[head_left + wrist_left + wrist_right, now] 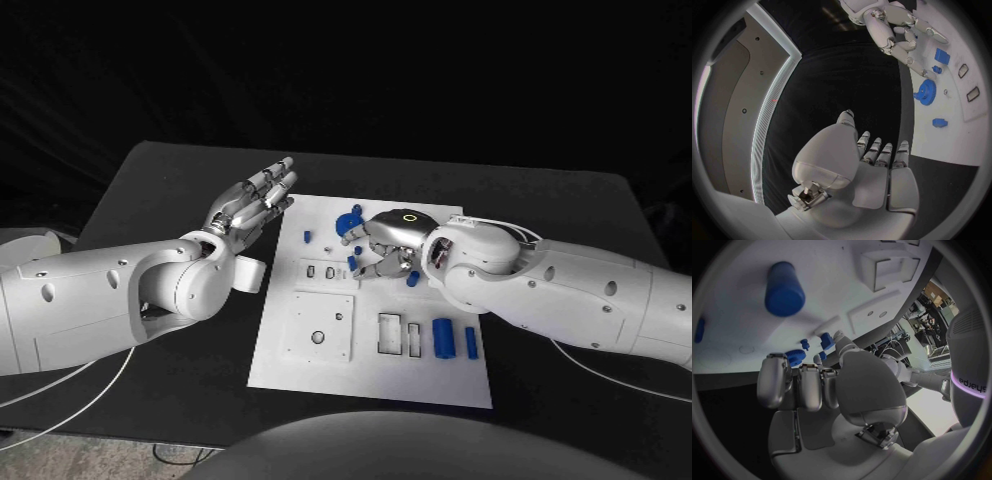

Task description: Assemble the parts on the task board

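Head view — left hand [254,203] spread wide, holding nothing; right hand [384,246] curled over task board [368,375] — grasp unclear

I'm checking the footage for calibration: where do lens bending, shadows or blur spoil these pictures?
Head view: straight edges, task board evenly lit. Left wrist view: the board's edge curves. Right wrist view: a near blue cylinder looks soft and casts a shadow on the board.

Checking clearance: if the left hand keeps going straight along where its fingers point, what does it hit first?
Probably the table top: the left hand points along the task board's left edge over bare table, beside the blue gear. Height is unclear.
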You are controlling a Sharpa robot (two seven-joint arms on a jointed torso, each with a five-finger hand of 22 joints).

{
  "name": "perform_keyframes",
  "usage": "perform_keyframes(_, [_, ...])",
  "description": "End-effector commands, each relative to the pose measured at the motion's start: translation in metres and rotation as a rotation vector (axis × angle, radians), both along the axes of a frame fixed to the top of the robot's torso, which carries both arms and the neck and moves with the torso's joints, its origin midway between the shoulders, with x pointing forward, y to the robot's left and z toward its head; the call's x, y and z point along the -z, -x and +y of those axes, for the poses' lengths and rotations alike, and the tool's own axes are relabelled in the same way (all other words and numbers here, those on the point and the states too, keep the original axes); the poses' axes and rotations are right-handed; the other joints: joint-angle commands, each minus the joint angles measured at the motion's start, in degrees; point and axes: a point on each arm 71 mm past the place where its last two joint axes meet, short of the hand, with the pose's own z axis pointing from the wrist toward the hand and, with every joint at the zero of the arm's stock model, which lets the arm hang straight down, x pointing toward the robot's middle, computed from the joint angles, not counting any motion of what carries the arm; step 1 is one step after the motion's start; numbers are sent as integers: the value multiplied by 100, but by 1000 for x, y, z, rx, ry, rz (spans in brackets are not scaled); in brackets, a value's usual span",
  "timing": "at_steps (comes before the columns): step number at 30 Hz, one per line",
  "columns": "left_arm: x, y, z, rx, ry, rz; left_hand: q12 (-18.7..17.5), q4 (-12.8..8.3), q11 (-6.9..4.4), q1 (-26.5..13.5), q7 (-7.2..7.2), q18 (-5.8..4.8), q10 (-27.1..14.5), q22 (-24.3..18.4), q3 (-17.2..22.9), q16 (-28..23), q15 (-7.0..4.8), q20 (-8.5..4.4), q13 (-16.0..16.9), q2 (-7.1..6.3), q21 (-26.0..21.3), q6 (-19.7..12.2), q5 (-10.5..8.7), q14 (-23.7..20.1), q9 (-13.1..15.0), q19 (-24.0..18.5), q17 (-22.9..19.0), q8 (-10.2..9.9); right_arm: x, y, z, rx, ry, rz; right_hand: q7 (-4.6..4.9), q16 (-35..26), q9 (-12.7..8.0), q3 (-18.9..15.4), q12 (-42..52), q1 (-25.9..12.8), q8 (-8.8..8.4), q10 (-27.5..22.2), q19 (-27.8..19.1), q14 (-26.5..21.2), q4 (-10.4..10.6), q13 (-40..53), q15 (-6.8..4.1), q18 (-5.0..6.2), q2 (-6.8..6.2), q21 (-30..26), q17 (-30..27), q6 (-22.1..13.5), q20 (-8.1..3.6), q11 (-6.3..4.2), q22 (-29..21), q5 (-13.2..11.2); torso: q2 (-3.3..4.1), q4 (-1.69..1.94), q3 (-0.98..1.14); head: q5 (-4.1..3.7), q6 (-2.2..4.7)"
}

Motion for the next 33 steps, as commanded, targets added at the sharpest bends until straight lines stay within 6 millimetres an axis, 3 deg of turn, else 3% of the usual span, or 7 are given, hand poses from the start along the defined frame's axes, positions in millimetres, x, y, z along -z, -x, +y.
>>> perform_keyframes(1, [-3, 2, -2, 20, 19, -10, 212, -38, 197, 63, 9, 48, 69, 43, 11, 92, 121, 74, 33, -48, 96, 9, 40, 45, 9, 96, 29, 32, -16, 1, -2, 3, -59, -44, 0, -50, -31, -46, 22, -14, -26, 606, -41, 385, 85, 1507, 33, 63, -87, -61, 883, -78, -17, -1, 470, -98, -4, 8, 1, 14, 1])
perform_keyframes(4, [-5, 6, -3, 29, -8, -10, 1489, -60, 742, 184, 193, -54, 797, 306, 30, 779, 408, 78, 210, -116, 606, 473, 68, 782, 71, 867, 242, 148, -33, 2, -12, 18, -107, -54, 47, -75, -82, -111, 22, -48, -28, 606, -53, 379, 469, 1507, 52, 66, -312, -117, 869, -133, 3, 37, 458, -158, -12, 4, -4, 28, 1])
perform_keyframes(10, [-19, 5, 0, -18, -207, -82, 2652, 16, 1040, 256, 774, -250, 2354, 867, 56, 2573, 582, 19, 400, -112, 1882, 2018, 0, 2945, 251, 3146, 644, 663, -68, 4, -38, 46, -231, -95, 69, -90, -127, -203, 22, -18, -7, 606, -61, 375, 1014, 1507, 72, 74, -486, -169, 862, -144, 15, 53, 456, -185, -45, -13, 22, 128, 1])
perform_keyframes(20, [-53, -11, 0, -58, -612, -168, 4880, 81, -39, -309, 594, 71, 5106, 1736, -330, 5881, -487, -682, 1699, -112, 3690, 3222, -786, 5401, 416, 5685, 2057, 1538, -86, -4, -97, 181, -335, -16, 68, -170, -167, -377, 22, -195, -20, 606, -139, 327, 1007, 1507, 87, 95, -303, -301, 820, -252, 29, 61, 420, -186, -162, -44, 76, 125, 1])
perform_keyframes(24, [-58, -20, -7, 27, -759, -88, 7231, -6, -255, -689, 404, 0, 7819, 2579, -591, 8297, -738, -965, 6874, -2, 4926, 3411, -1063, 7469, 507, 6021, 6280, 1829, -82, -7, -111, 232, -333, 47, 90, -190, -171, -373, 22, -174, 1, 606, -162, 311, 995, 1507, 104, 100, -156, -336, 810, -249, 43, 79, 415, -183, -191, -59, 126, 116, 1])
perform_keyframes(27, [-58, -23, -14, 100, -849, -16, 7709, -6, -270, -839, 390, -122, 8825, 3983, -773, 8890, -740, -1027, 8705, -21, 6113, 3478, -1129, 8533, 568, 6282, 8327, 1995, -80, -9, -116, 255, -336, 78, 101, -199, -172, -358, 22, -166, 24, 606, -172, 304, 985, 1507, 116, 102, -28, -350, 806, -233, 55, 92, 417, -178, -221, -87, 168, 96, 1])
perform_keyframes(33, [-53, -26, -35, 248, -1032, 102, 7733, 53, -452, -1306, 180, -501, 8909, 6619, -1080, 8979, -923, -1114, 8837, 24, 7877, 3962, -1257, 8954, 908, 7473, 8980, 2456, -76, -11, -126, 289, -336, 119, 115, -221, -186, -395, 22, -299, 60, 606, -196, 285, 987, 1507, 136, 111, 246, -394, 793, -231, 80, 109, 419, -159, -240, -131, 226, -23, 1])
